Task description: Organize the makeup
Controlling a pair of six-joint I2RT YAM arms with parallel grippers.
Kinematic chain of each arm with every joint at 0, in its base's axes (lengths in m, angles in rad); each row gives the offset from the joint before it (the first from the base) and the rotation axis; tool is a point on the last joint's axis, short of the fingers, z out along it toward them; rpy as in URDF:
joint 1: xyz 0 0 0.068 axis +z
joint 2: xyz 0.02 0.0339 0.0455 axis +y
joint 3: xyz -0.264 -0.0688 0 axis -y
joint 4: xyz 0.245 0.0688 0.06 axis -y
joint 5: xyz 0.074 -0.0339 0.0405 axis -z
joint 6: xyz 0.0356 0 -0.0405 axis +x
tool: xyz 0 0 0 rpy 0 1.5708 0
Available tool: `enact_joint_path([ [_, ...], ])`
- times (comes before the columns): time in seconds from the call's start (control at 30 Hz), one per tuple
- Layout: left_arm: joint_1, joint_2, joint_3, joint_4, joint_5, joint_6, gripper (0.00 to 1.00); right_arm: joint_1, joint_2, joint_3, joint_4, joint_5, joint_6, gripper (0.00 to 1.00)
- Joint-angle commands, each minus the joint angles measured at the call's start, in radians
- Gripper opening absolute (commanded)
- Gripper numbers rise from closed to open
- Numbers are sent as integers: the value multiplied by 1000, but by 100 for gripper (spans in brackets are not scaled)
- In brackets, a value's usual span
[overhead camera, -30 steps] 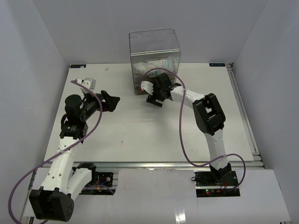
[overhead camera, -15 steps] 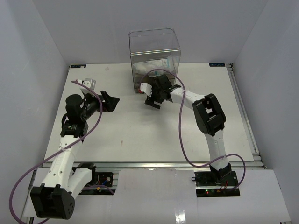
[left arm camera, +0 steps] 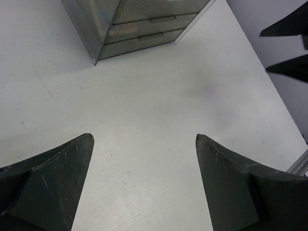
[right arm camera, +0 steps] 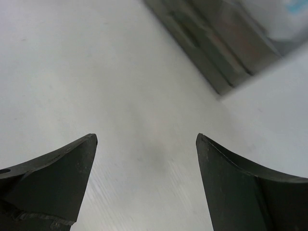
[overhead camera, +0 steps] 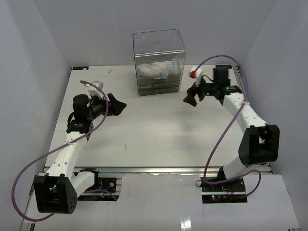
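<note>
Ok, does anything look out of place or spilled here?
Nothing stands out. The makeup sits inside the drawer box, its drawers look shut, and the left gripper and right gripper are open and empty.

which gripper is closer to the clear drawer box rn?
Right. The right gripper is open, just off the front right corner of the drawer box. The left gripper, also open, sits farther out, off its front left corner.
</note>
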Motion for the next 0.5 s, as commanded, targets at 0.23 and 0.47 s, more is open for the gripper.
enact_joint_path([
  [0.23,2,245,152,82,148,-81,98,-358,-224,-286,136,-132,340,90],
  [0.47,-1,349,261,82,184,-74,98,-442,-289,-324,180,48,428,90],
])
